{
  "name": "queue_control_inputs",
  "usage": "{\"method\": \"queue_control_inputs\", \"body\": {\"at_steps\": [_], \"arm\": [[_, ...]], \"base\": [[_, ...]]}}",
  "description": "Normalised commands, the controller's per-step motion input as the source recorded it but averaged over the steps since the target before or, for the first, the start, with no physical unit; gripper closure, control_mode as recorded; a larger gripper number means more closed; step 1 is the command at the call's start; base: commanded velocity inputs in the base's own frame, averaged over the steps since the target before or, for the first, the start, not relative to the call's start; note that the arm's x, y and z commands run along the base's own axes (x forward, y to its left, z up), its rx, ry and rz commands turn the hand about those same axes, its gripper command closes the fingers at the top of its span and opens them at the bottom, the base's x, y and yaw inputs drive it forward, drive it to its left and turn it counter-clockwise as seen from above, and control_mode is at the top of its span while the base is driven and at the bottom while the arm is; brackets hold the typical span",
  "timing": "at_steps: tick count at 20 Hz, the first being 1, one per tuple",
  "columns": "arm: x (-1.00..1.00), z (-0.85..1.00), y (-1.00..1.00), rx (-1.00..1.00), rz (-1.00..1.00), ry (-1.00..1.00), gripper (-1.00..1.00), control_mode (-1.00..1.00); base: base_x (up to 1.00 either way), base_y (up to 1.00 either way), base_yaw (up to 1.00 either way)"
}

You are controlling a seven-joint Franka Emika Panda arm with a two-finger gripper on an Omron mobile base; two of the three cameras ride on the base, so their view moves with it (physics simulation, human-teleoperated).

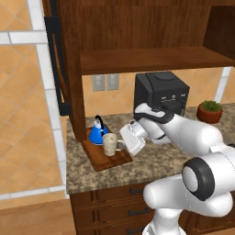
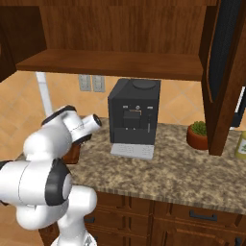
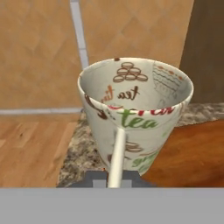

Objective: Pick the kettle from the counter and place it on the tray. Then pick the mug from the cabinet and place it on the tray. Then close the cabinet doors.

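The blue kettle (image 1: 97, 133) stands at the back of the wooden tray (image 1: 98, 160), at the left end of the granite counter (image 1: 156, 160). The cream mug (image 1: 110, 144) is upright in front of the kettle, over the tray. My gripper (image 1: 123, 144) comes in from the right and is shut on the mug's handle. In the hand view the patterned mug (image 3: 135, 113) stands close, its pale handle running down between my gripper (image 3: 114, 177) tips, with the tray (image 3: 192, 153) to its right. Whether the mug's base touches the tray I cannot tell. Both cabinet doors stand open: left door (image 1: 57, 59), right door (image 2: 226, 72).
A black coffee machine (image 1: 160, 92) stands behind my arm under the cabinet shelf (image 1: 151, 59). A potted plant (image 1: 209, 111) sits further right, and a yellow bottle (image 2: 241, 144) at the far right edge. The counter's left edge drops off just beyond the tray.
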Motion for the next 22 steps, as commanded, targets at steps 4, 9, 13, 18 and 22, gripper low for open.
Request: {"method": "queue_control_inputs", "body": {"at_steps": [4, 9, 13, 18, 22], "arm": [[0.51, -0.4, -0.06, 0.02, -0.02, 0.05, 1.0, -1.0], [0.4, -0.45, -0.11, 0.01, 0.0, 0.02, 1.0, -1.0], [0.32, -0.43, -0.01, 0.0, 0.0, 0.0, 1.0, -1.0], [0.3, -0.37, 0.0, 0.0, 0.0, 0.0, 1.0, -1.0], [0.24, -0.25, 0.0, 0.02, 0.0, 0.0, 1.0, -1.0]], "base": [[0.0, 0.0, 0.0], [0.0, 0.0, 0.0], [0.0, 0.0, 0.0], [0.0, 0.0, 0.0], [0.0, 0.0, 0.0]]}}
